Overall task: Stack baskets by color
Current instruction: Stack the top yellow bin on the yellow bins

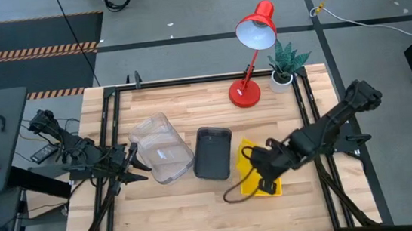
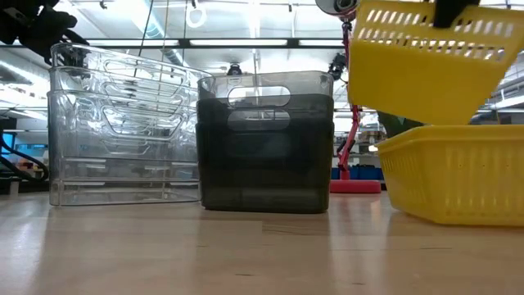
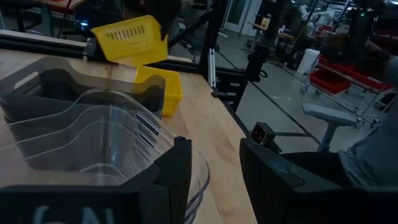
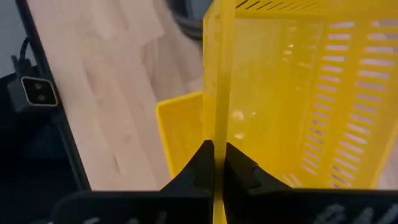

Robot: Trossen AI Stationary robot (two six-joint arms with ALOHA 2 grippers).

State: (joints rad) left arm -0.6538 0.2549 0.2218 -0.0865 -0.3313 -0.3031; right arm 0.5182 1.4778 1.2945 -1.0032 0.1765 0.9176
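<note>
Three clear baskets (image 2: 123, 131) stand nested on the table's left. Beside them sit nested dark grey baskets (image 2: 266, 152), also seen from above (image 1: 213, 153). One yellow basket (image 2: 454, 176) rests on its base at the right. A second yellow basket (image 2: 430, 61) hangs tilted above it, with my right gripper (image 4: 217, 163) shut on it. My left gripper (image 3: 214, 171) stands open at the clear stack's left side (image 1: 131, 159), with bare table showing between its fingers. My right gripper pinches the upper yellow basket's side wall at its rim (image 4: 217, 134), one finger inside and one outside. The fingers slant down from above. The basket hangs below them, tilted and lifted clear of the lower yellow basket (image 4: 180, 124). Whether my left gripper's finger (image 3: 180, 168) touches the clear rim (image 3: 202, 180) I cannot tell.
A red desk lamp (image 1: 253, 58) and a small potted plant (image 1: 286, 66) stand at the far right. Black frame rails (image 1: 112, 124) run along the table's sides. Bare wood (image 1: 193, 215) lies toward the near edge.
</note>
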